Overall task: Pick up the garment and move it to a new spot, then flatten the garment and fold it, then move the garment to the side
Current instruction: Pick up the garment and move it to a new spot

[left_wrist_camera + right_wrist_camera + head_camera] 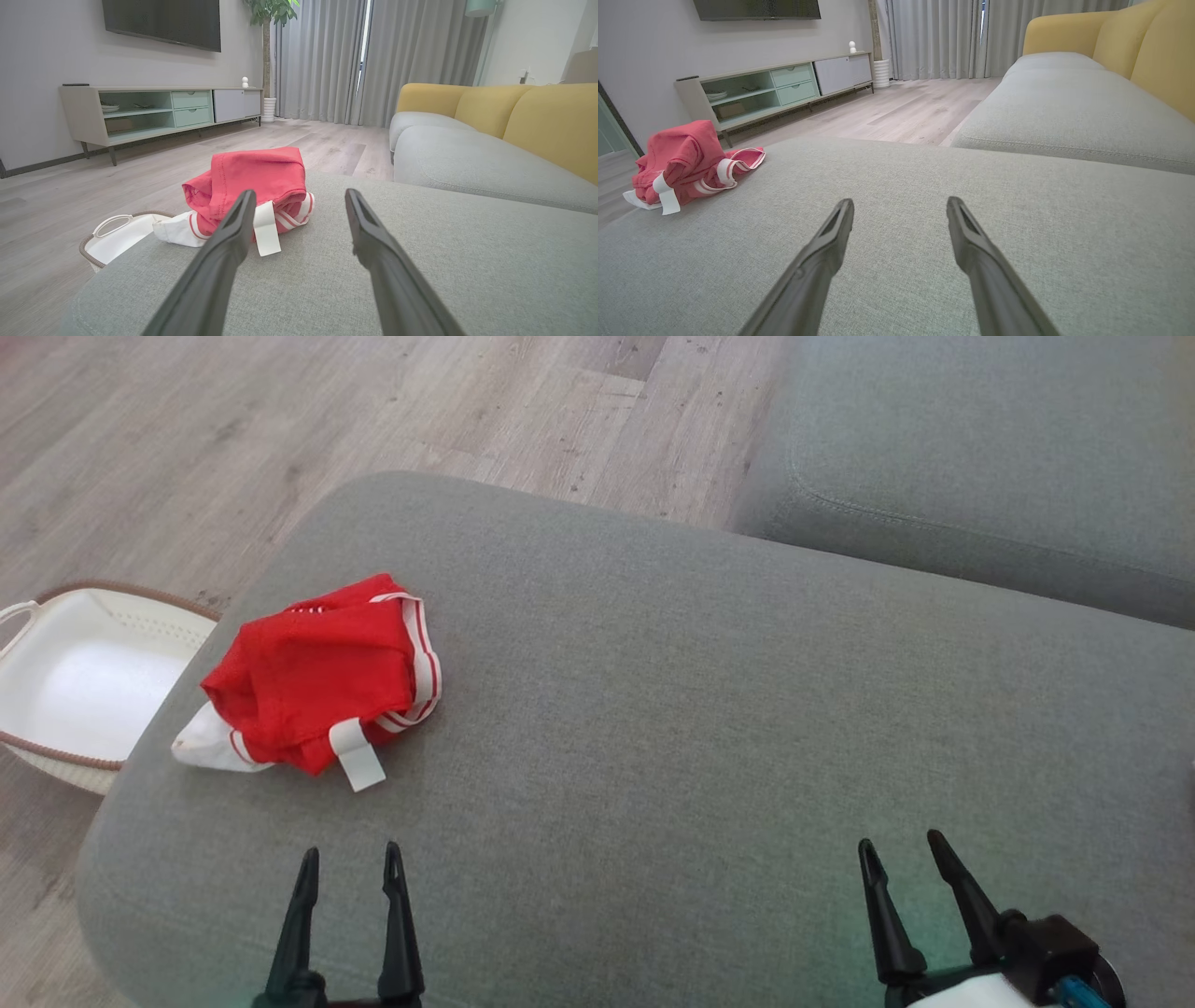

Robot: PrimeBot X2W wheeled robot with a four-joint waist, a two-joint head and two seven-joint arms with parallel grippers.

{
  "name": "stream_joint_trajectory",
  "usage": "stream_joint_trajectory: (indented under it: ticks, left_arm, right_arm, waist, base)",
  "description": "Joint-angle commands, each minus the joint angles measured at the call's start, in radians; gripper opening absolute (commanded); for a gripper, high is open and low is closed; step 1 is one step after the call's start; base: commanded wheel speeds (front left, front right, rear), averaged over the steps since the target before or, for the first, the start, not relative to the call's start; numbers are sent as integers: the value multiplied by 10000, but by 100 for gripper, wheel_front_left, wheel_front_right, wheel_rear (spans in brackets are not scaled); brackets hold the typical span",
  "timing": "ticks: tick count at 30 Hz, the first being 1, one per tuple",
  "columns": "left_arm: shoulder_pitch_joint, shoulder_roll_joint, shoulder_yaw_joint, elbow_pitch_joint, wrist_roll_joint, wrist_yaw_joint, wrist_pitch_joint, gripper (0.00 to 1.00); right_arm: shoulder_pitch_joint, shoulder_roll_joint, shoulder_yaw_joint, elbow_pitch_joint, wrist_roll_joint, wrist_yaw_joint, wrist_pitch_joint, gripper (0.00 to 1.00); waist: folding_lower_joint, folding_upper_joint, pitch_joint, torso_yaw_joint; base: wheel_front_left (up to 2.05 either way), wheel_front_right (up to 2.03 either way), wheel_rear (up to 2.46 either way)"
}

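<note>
A red garment [317,677] with white striped trim lies crumpled near the left edge of the grey cushion [700,709]. The left wrist view has the garment [257,179] straight ahead, just past the fingertips. In the right wrist view the garment [686,161] sits far off to the left. My left gripper [351,859] hovers over the cushion just below the garment, open and empty. My right gripper [901,849] stands open and empty at the lower right, far from the garment. Both grippers show open jaws in their wrist views, left gripper [299,196] and right gripper [900,204].
A white basket [84,677] with a brown rim stands on the wooden floor beside the cushion's left edge. A grey sofa seat [980,457] with yellow backrests [537,116] lies at the upper right. A TV cabinet [159,112] lines the far wall.
</note>
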Motion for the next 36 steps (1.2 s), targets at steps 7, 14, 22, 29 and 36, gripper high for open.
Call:
stream_joint_trajectory:
  ticks: [7,14,22,29,36]
  left_arm:
    - [-430,-64,337,-349,-45,62,-49,100]
    - [-427,-64,321,-345,-63,88,-49,100]
    - [-436,-64,304,-332,-77,94,-49,100]
    - [-462,-64,292,-343,-73,96,-49,100]
    - [-743,-64,230,-356,24,1,-49,100]
  right_arm:
    - [-481,-57,191,-317,-138,-7,-135,100]
    - [-477,-57,185,-297,-194,-7,-136,100]
    - [-470,-56,175,-275,-201,-7,-136,100]
    - [-489,-56,179,-293,-199,-7,-136,100]
    - [-518,-56,148,-332,-307,-7,-136,100]
  waist:
    - [0,0,82,-18]
    - [0,0,129,-38]
    - [0,0,154,-41]
    - [0,0,217,-32]
    - [0,0,474,33]
  base:
    - [0,0,0]
    - [0,0,0]
    - [0,0,0]
    - [0,0,0]
    - [0,0,0]
